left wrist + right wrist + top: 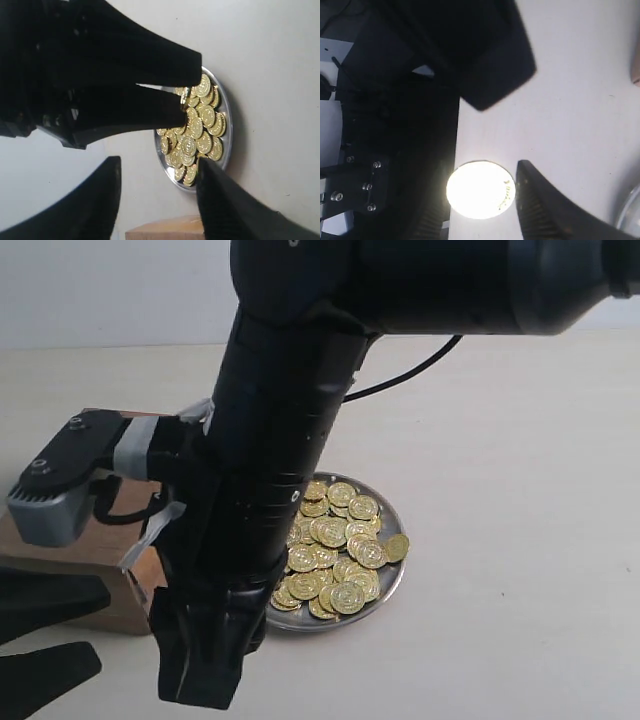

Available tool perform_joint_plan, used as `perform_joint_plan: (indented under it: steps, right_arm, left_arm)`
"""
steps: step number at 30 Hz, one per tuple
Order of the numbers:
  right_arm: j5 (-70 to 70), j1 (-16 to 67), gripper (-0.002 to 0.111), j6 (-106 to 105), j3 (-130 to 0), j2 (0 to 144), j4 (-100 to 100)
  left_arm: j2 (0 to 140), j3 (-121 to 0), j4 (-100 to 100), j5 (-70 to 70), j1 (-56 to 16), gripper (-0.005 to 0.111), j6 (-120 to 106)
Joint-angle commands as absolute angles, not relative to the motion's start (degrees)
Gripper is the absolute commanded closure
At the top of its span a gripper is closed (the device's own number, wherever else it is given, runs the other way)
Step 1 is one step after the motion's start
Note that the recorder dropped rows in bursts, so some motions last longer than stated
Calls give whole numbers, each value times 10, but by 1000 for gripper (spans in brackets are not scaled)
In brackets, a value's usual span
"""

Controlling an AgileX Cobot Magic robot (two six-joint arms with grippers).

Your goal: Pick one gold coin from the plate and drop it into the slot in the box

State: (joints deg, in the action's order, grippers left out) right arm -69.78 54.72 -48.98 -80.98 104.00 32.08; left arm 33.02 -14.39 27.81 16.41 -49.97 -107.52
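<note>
The silver-grey plate [392, 585] holds a heap of gold coins [335, 550] right of the brown box [135, 608]. The box is largely covered by the arm's wrist camera, and its slot is hidden. My right gripper [203, 680] reaches across to hang low in front of the box. It is shut on one gold coin [479, 190], which glares white between its fingers [545, 210]. My left gripper [100, 625] stands open and empty at the near left. Its wrist view shows the plate [227, 120], the coins [197, 130], a box corner [165, 231] and the right gripper [186, 95].
The thick black right arm [290, 430] slants over the middle and hides the plate's left part. A black cable [415, 365] trails behind it. A grey wrist camera [60, 485] sits over the box. Pale bare tabletop [520, 540] spreads to the right.
</note>
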Motion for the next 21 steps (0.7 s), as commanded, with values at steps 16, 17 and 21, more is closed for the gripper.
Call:
perform_joint_plan:
  steps: [16,17,21]
  right_arm:
    - [-700,553,75,-524,-810,1037,361]
    - [-700,553,75,-524,-810,1037,361]
    - [-700,553,75,-524,-810,1037,361]
  left_arm:
    - [334,-149,342,178,-521,52,-1122]
    - [334,-151,352,179,-521,52,-1128]
    - [345,-157,403,179,-521,52,-1175]
